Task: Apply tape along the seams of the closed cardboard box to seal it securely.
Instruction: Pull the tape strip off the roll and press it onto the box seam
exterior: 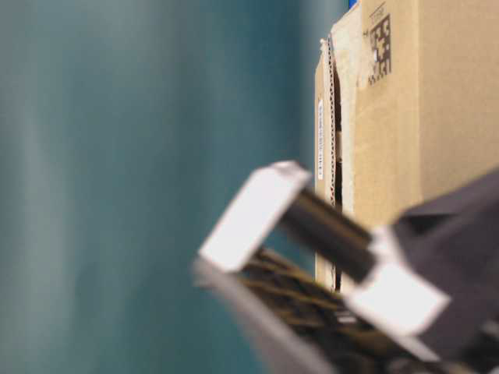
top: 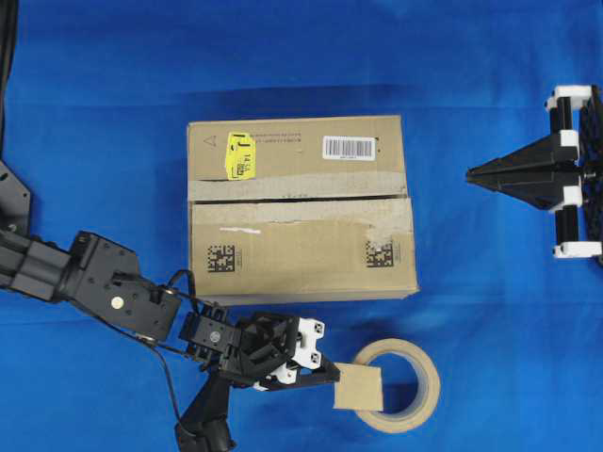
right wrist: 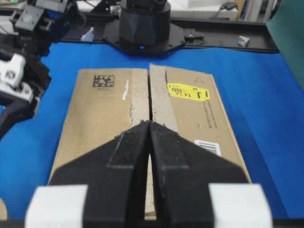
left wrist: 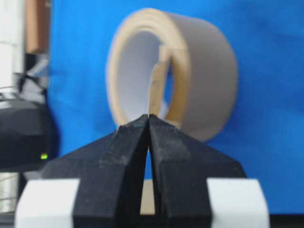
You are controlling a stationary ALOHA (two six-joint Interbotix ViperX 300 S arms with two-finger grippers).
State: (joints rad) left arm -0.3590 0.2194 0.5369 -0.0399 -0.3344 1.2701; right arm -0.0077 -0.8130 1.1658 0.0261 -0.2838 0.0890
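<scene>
The cardboard box (top: 301, 207) lies mid-table with its yellow sticker (top: 239, 155) and white barcode label (top: 349, 147) on top. Its seam (top: 301, 199) runs left to right between the flaps, edged with pale old tape. In front of the box, my left gripper (top: 332, 374) is shut on the edge of a small flat tan piece of tape (top: 359, 388), which sticks out over the roll. The left wrist view shows that tape (left wrist: 155, 90) edge-on, rising from the closed fingertips. My right gripper (top: 471, 173) is shut and empty, right of the box, pointing at it.
A beige tape roll (top: 415, 391) lies flat on the blue cloth at the front, just right of the left gripper. The left arm (top: 94, 278) stretches in from the left edge. The table-level view is mostly blocked by a blurred gripper (exterior: 351, 296).
</scene>
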